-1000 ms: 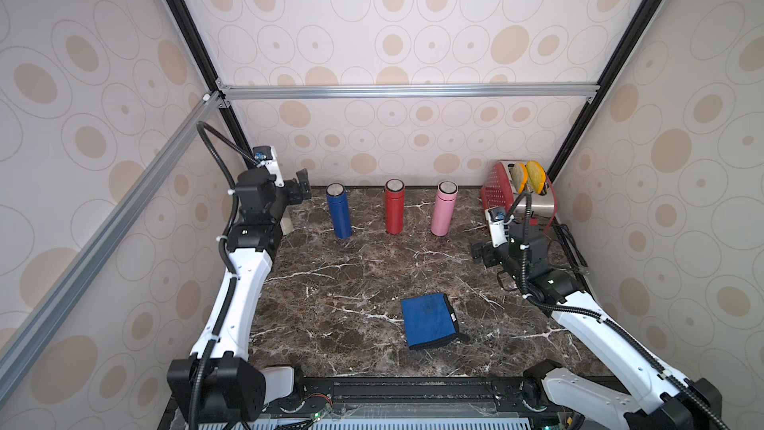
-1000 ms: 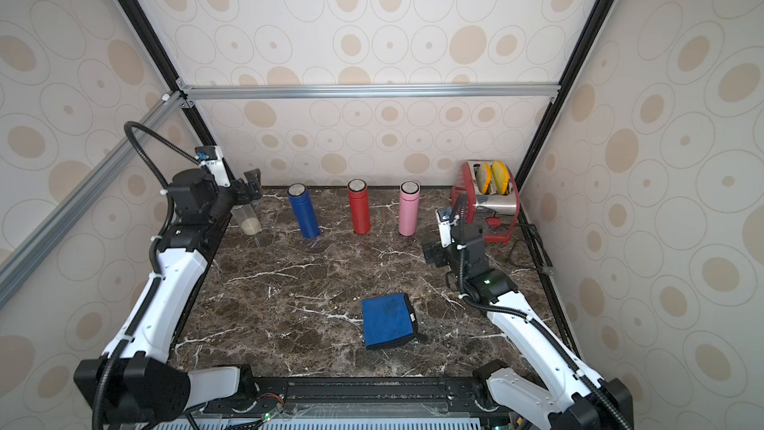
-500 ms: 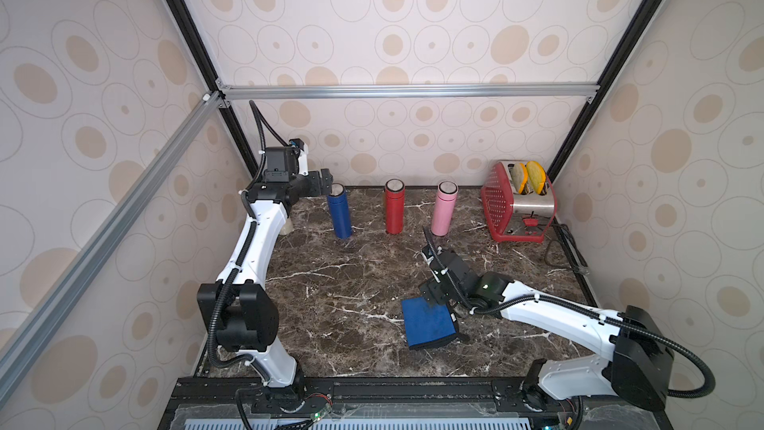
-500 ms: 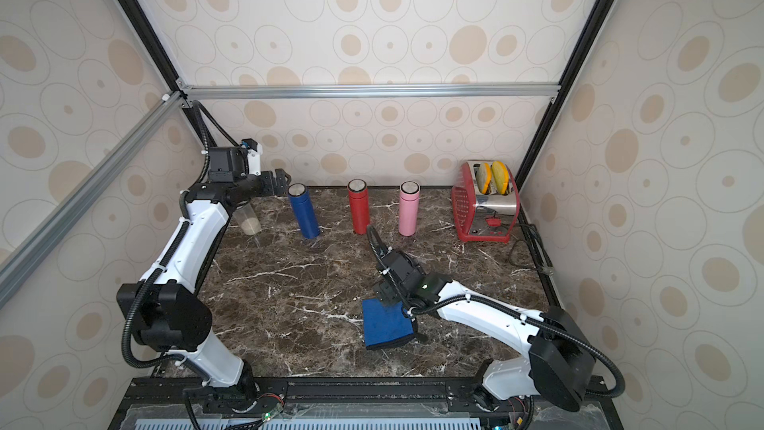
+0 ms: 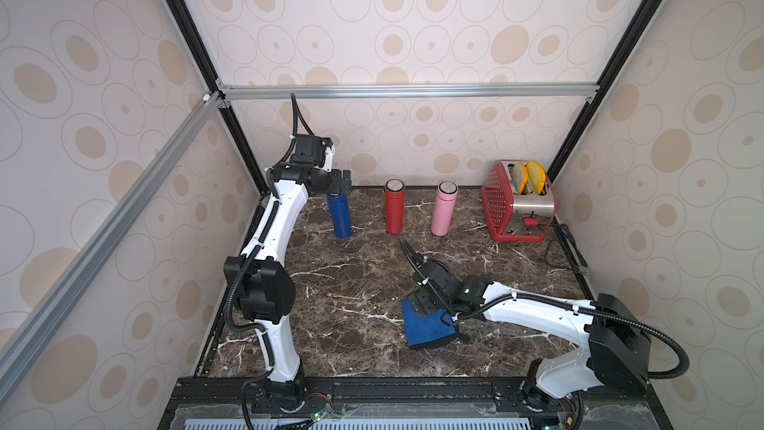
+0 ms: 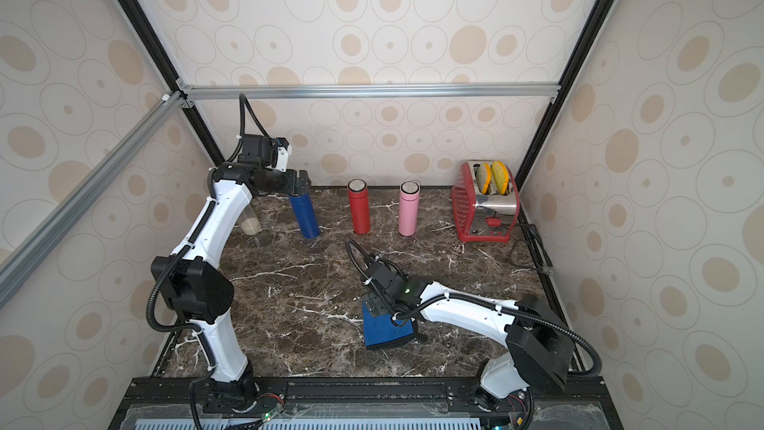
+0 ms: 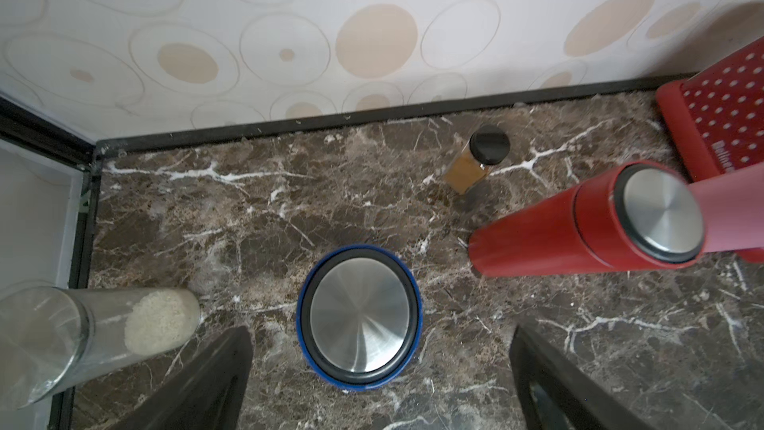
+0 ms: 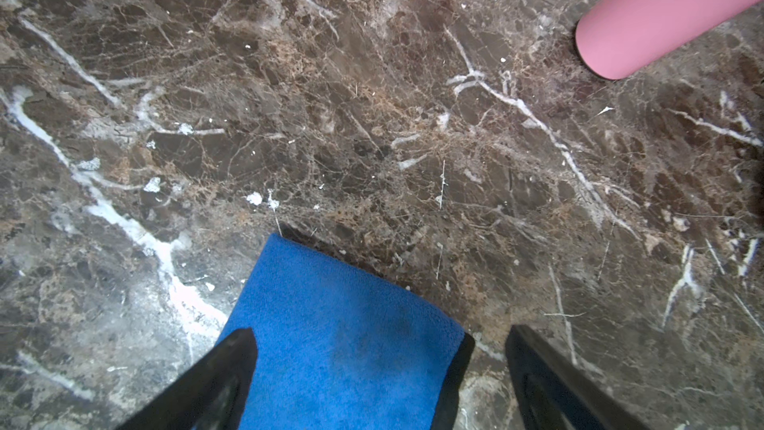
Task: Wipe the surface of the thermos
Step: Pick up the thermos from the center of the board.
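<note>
1. The dark brown marble tabletop (image 5: 351, 283) is closed in by patterned walls at the back and both sides, with a black strip along its back edge; its middle is open between the row of flasks and the cloth
2. Along the back stand a slim blue cylindrical thermos (image 5: 340, 217) (image 6: 305, 217), a red cylindrical thermos (image 5: 393, 210) and a pink cylindrical thermos (image 5: 442, 213), each apart from the next, with a red and steel toaster (image 5: 516, 204) in the corner
3. In the left wrist view a clear glass jar of white grains (image 7: 103, 324) stands near the blue thermos (image 7: 359, 316) at the side wall, and a small black-capped spice jar (image 7: 475, 159) sits behind it by the back strip
4. The blue thermos is upright, matte blue, with a brushed steel lid ringed in black
5. The left gripper (image 5: 340, 184) (image 7: 378, 337) hangs over the thermos top with its fingers (image 7: 223, 366) spread wide, one on each side of the lid with a gap to each, gripping nothing
6. A folded blue fleece cloth (image 5: 426, 326) (image 8: 343, 337) lies flat near the table's front
7. The right gripper (image 5: 423, 304) (image 8: 380, 332) is low over the cloth's far edge, jaws wide, one finger over the cloth's side and one over bare marble; contact cannot be told
</note>
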Motion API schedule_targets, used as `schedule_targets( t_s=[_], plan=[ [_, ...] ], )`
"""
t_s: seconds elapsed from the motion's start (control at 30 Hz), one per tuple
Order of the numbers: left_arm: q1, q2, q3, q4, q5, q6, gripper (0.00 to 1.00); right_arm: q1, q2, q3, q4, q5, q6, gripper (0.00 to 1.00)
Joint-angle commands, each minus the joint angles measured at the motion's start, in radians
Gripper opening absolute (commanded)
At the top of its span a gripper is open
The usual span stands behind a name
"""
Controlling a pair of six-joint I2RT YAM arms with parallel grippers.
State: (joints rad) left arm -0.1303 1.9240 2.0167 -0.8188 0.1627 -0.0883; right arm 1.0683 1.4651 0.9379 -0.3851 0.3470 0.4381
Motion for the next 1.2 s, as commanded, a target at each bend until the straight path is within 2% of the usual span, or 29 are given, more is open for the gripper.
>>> schedule_targets(
  t_s=[0.0,0.17,0.57,0.97,1.07,1.17],
  plan=[
    [-0.017,0.04,0.046,-0.091,-0.078,0.042,0.99,0.012,0.018,0.022,-0.027,-0.007,0.024,0.98],
    [-0.035,0.078,0.059,-0.099,-0.141,0.05,0.99,0.021,0.022,0.016,-0.022,-0.013,0.031,0.98],
    [-0.04,0.164,0.091,-0.099,-0.159,0.05,0.99,0.024,0.026,0.02,-0.041,-0.013,0.045,0.98],
    [-0.041,0.191,0.113,-0.097,-0.139,0.056,0.85,0.024,0.043,0.025,-0.054,-0.015,0.048,0.98],
    [-0.041,0.199,0.123,-0.098,-0.128,0.056,0.85,0.024,0.043,0.02,-0.052,-0.018,0.049,0.98],
    [-0.04,0.199,0.123,-0.099,-0.123,0.052,0.79,0.024,0.044,0.018,-0.053,-0.022,0.048,0.98]
  ],
)
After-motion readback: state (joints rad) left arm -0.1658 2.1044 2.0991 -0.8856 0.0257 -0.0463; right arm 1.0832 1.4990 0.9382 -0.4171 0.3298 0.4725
